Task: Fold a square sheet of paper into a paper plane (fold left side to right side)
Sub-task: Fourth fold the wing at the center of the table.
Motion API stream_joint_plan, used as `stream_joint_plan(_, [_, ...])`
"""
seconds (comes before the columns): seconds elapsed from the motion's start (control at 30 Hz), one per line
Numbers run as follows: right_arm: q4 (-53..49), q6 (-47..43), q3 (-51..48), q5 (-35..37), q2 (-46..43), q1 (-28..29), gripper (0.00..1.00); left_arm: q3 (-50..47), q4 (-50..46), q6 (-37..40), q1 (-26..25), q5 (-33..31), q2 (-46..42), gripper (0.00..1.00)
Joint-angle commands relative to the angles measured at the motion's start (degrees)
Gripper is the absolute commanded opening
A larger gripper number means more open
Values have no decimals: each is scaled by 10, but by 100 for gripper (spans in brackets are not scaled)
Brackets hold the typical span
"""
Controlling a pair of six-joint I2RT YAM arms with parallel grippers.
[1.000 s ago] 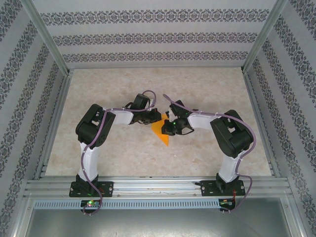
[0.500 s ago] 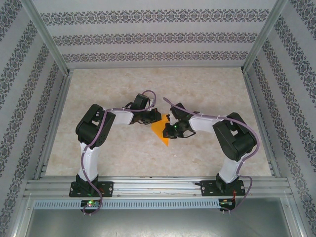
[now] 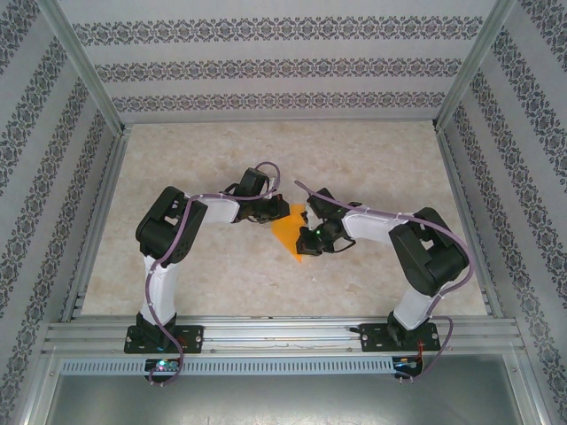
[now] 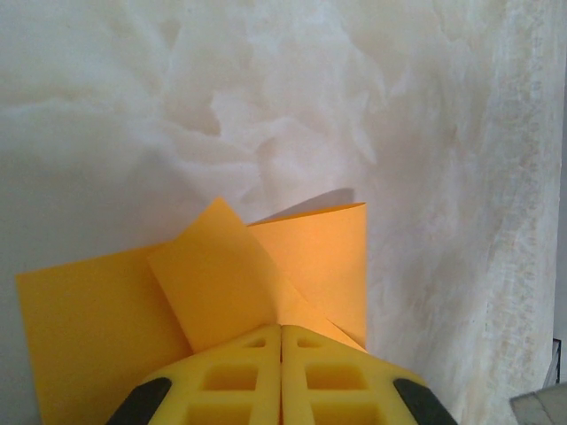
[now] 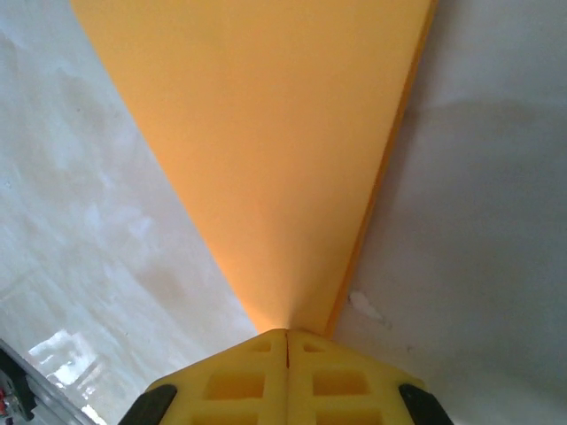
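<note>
You have the thin, bright orange square sheet of paper (image 3: pixel 289 232) lying near the middle of the pale, marbled table (image 3: pixel 195 159), a little toward its near edge. It is no longer square. From above it reads as a wedge, with the broad end toward the table's far side and the narrow tip toward the near side.

Your left gripper (image 4: pixel 281 332), with its yellow latticed fingers, is closed, the two fingers pressed flat together. It sits at the broad end. There, one loose orange flap (image 4: pixel 213 274) stands up off the layer below instead of lying flat. You cannot tell from these views whether a ply is nipped between the fingers or only pinned under them.

Your right gripper (image 5: pixel 287 335), the same yellow build, is also closed. Its fingertips sit right at the narrow tip. The stacked edge along one side of the wedge shows more than one layer there.

By this, I would say the early folds that make the point are in, and the side-to-side fold is being set rather than finished. The raised flap needs flattening and the crease needs pressing along its length. No wings or clean centre crease show yet, so I judge you are around the middle of the job.

The paper is plain, and no brand, label or readable writing appears on it, the fingers or the table.
</note>
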Motion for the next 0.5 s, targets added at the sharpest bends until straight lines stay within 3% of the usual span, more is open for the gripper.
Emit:
stream_joint_plan(0.0, [-16,7,17,-22,-22,3,0,-16,-83,19,5,-65,35,9])
stream_joint_plan(0.23, [43,31,9,-49,5,6,0,-16,-81,17,5,-63,35,9])
stream_joint_plan(0.47, [42,34,-10,-30,23,6,0,-16,-83,18,5,-63,36,9])
